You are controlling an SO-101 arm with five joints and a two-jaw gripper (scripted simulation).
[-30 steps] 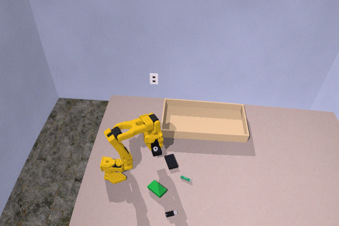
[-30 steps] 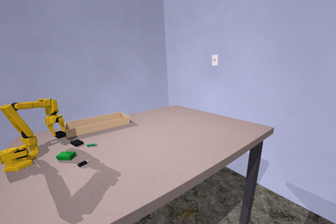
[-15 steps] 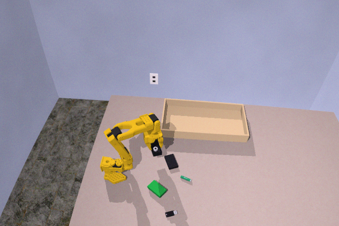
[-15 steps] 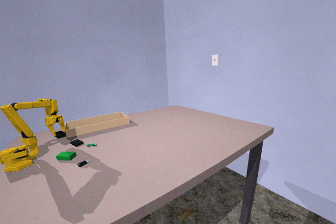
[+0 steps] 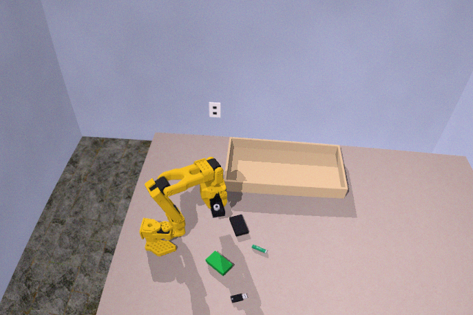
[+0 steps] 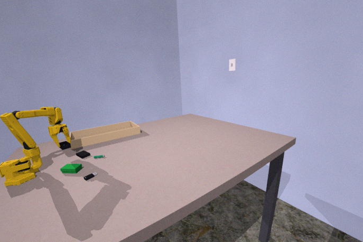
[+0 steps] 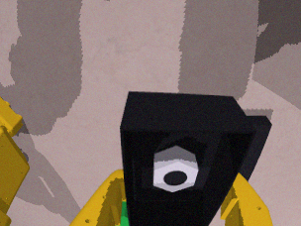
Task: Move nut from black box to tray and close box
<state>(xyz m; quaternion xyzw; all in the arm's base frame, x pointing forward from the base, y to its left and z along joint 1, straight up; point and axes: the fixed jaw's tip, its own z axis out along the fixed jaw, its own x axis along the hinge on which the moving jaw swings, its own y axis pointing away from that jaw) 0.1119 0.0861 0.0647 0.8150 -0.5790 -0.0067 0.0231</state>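
My gripper (image 5: 217, 208) (image 6: 62, 141) (image 7: 180, 195) is shut on the open black box base (image 5: 218, 212) (image 6: 64, 145) (image 7: 173, 128). I hold the base low over the table, just in front of the left end of the tan tray (image 5: 285, 189) (image 6: 107, 136). The white hexagonal nut (image 5: 216, 206) (image 7: 174, 169) lies inside the base, with its opening facing up. The black lid (image 5: 238, 224) (image 6: 83, 154) lies flat on the table to the right of the base. Nothing shows inside the tray.
A closed green box (image 5: 219, 262) (image 6: 71, 168) lies in front of the lid. A small green cylinder (image 5: 259, 248) (image 6: 99, 156) lies to its right. A black USB stick (image 5: 239, 297) (image 6: 90, 176) lies nearest the front edge. The arm's base (image 5: 158, 237) stands at the left.
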